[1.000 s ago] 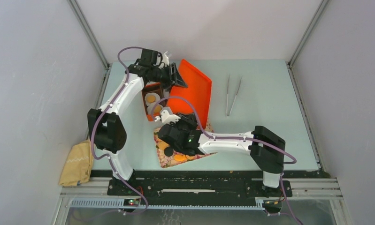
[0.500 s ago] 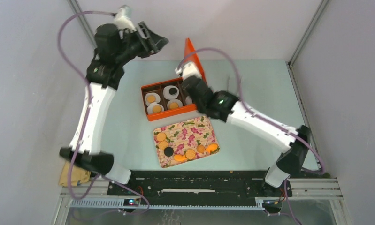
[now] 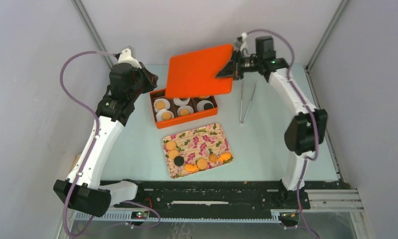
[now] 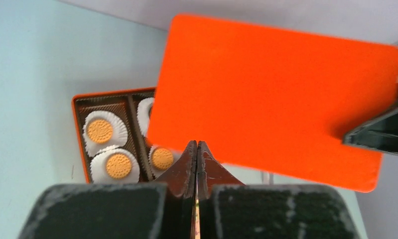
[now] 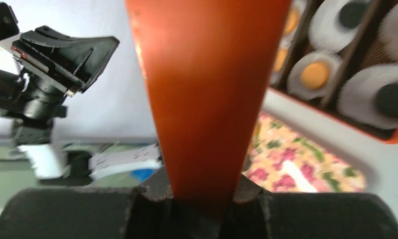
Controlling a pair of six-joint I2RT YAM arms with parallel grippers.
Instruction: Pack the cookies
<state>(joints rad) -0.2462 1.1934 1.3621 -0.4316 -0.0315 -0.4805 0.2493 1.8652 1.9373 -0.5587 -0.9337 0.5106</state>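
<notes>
Right gripper [image 3: 228, 70] clamped on flat orange rectangular lid [image 3: 199, 69], tilted over orange compartmented box [image 3: 183, 121]. Left gripper [image 4: 197, 147], at box's 9 o'clock, closed on nothing. Small round cookies [image 3: 202, 164] lie in the box and on the floral tray [image 3: 206, 140] at 6 o'clock. I would level the lid and align its corners before lowering.

Box [image 3: 184, 120] sits mid-table, w/ tray [image 3: 206, 142] just in front, nearer the arm bases. Cookies [image 3: 202, 164] lie along tray's front & left edges; more sit in liners [image 4: 98, 168] inside box compartments. Lid [image 3: 199, 72] hangs over box's rear part, right gripper [image 3: 232, 69] at its right edge. Tongs [image 3: 247, 102] lie right of box. Cloth [image 3: 82, 174] at near-left corner.
</notes>
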